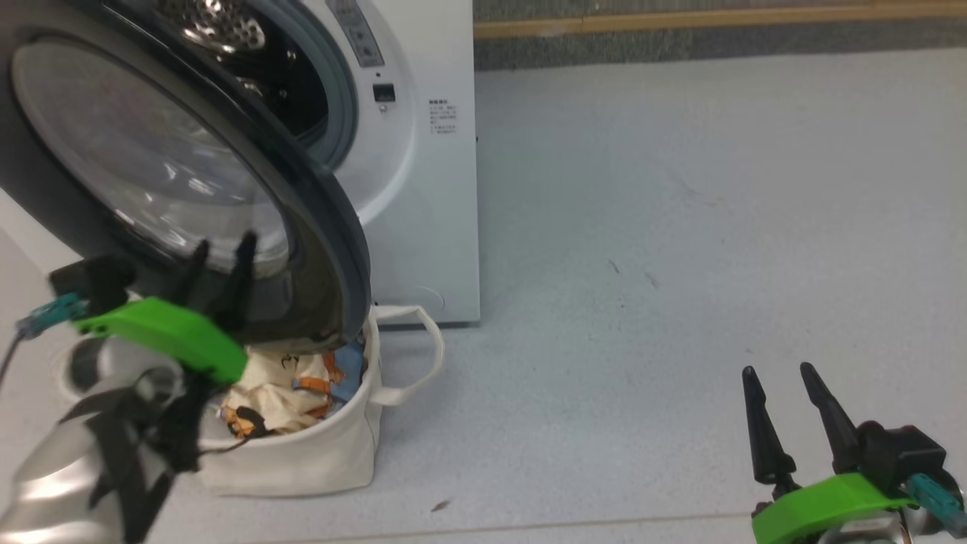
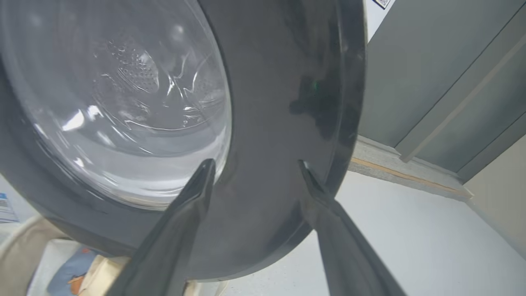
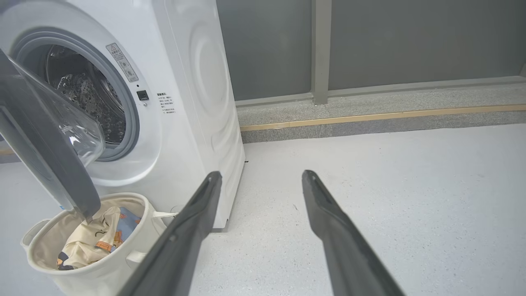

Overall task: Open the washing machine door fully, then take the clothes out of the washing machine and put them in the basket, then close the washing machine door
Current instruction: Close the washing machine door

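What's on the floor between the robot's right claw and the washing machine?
Only bare pale floor with a few tiny dark specks. The head view shows it: the right gripper sits apart from the washing machine.

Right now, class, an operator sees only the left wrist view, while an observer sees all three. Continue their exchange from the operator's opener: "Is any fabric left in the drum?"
Observer: The right wrist view looks into the washing machine; the part of the drum visible there is bare perforated metal.
Operator: Where does the basket stand?
Observer: The basket stands on the floor at the machine's front, the clothes inside, with the washing machine door hanging over its opening.
Operator: And the right gripper?
Observer: The right gripper is open over bare floor, away from the machine.
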Robot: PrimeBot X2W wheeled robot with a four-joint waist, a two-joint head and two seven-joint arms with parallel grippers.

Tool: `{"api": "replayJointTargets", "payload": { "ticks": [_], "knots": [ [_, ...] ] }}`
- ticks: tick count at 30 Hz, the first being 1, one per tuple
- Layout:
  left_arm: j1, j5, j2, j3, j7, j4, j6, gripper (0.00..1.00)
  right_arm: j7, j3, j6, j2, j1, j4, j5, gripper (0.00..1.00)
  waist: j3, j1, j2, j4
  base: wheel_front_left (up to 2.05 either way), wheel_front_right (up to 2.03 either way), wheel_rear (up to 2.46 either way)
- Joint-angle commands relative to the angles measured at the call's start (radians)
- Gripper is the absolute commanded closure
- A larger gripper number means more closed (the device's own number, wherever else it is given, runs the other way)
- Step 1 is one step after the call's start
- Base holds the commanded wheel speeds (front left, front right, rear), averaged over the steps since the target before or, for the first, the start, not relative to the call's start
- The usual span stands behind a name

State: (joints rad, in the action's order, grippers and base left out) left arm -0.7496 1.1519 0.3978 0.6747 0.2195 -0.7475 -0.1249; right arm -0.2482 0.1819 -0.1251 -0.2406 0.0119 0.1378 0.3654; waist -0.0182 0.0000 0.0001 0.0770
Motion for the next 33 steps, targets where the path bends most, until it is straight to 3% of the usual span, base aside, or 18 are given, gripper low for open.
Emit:
{"api": "replayJointTargets", "payload": {
  "ticks": [1, 7, 14, 23, 33],
  "knots": [
    [-0.028, -0.019, 0.06, -0.03, 0.016, 0.013, -0.006, 0.0, -0.013, 0.012, -0.006, -0.011, 0.022, -0.032, -0.012, 0.0, 0.012, 0.0, -0.0001, -0.002, 0.0, 0.0, 0.0],
    [0.042, -0.134, 0.161, -0.029, 0.041, 0.004, -0.005, 0.0, -0.013, -0.001, -0.006, -0.012, 0.022, -0.05, -0.025, 0.0, 0.042, 0.0, -0.0001, -0.003, 0.0, 0.0, 0.0],
    [0.225, -0.306, 0.229, -0.187, 0.042, 0.142, 0.045, 0.0, -0.013, -0.024, -0.006, 0.006, -0.007, -0.068, -0.038, 0.0, 0.066, 0.0, -0.0001, -0.009, 0.0, 0.0, 0.0],
    [0.469, -0.45, 0.189, -0.42, 0.042, 0.305, 0.098, 0.0, -0.013, -0.033, -0.006, 0.024, -0.022, -0.083, -0.056, 0.0, 0.069, 0.0, -0.0001, -0.003, 0.0, 0.0, 0.0],
    [0.565, -0.522, 0.143, -0.549, 0.042, 0.378, 0.07, 0.0, -0.014, -0.05, -0.006, 0.029, -0.028, -0.085, -0.066, 0.0, 0.062, 0.0, -0.0001, -0.022, 0.0, 0.0, 0.0]
  ]
}}
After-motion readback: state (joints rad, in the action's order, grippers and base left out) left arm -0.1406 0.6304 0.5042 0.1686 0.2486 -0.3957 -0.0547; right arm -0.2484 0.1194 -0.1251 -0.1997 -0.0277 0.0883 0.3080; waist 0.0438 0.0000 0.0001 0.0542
